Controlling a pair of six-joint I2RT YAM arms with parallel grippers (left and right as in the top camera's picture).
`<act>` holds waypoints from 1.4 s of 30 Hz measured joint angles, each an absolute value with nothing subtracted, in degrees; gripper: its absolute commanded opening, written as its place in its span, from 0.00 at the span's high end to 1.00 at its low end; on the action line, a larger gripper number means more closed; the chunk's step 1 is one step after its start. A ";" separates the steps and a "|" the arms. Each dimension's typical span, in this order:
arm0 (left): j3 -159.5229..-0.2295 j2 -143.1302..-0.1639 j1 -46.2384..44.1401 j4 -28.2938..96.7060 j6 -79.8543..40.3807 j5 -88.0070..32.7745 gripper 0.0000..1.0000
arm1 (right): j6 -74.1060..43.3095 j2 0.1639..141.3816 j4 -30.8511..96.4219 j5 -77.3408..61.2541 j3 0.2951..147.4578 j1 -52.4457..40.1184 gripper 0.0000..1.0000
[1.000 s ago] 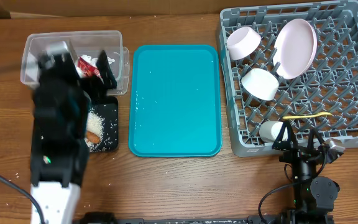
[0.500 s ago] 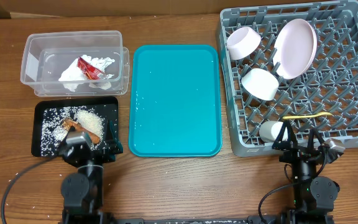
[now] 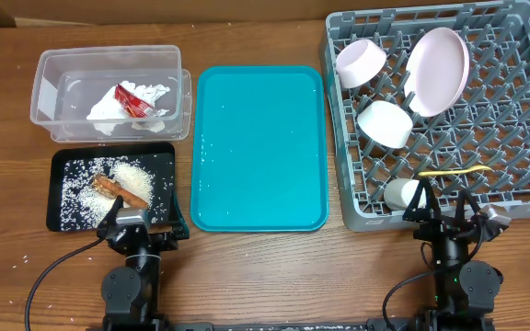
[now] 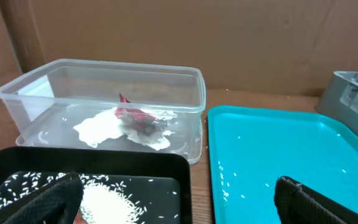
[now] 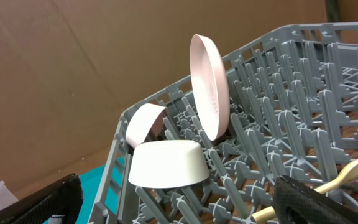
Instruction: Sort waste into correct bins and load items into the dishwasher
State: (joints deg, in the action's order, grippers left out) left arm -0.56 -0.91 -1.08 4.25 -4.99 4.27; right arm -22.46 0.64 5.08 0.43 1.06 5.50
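Observation:
The clear tub (image 3: pixel 109 87) holds the red wrapper with white tissue (image 3: pixel 139 99), also in the left wrist view (image 4: pixel 138 118). The black tray (image 3: pixel 67 165) holds rice (image 3: pixel 139 175) and a brown sausage stick (image 3: pixel 125 191); I cannot tell the brown lump apart from it. The grey dish rack (image 3: pixel 523 198) holds the plate (image 3: pixel 437 71), two bowls (image 3: pixel 360 62) (image 3: pixel 385 124), the cup (image 3: pixel 399 193) and the yellow spoon (image 3: pixel 454 171). My left gripper (image 3: pixel 143 228) (image 4: pixel 179 208) is open and empty at the tray's front edge. My right gripper (image 3: pixel 444 216) (image 5: pixel 179 208) is open and empty at the rack's front edge.
The large teal tray (image 3: pixel 259 147) lies between the bins and the rack, with a few rice grains on it. Some loose grains lie on the wood at the front left (image 3: pixel 24 262). A cardboard wall stands behind the table.
The left arm, which reached over the tub and black tray a second ago, has drawn back to the table's front edge. The right arm has not moved.

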 measured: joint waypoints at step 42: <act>-0.56 -0.91 -1.08 4.27 -2.94 3.62 0.00 | -22.46 0.64 5.10 0.43 1.06 5.50 0.00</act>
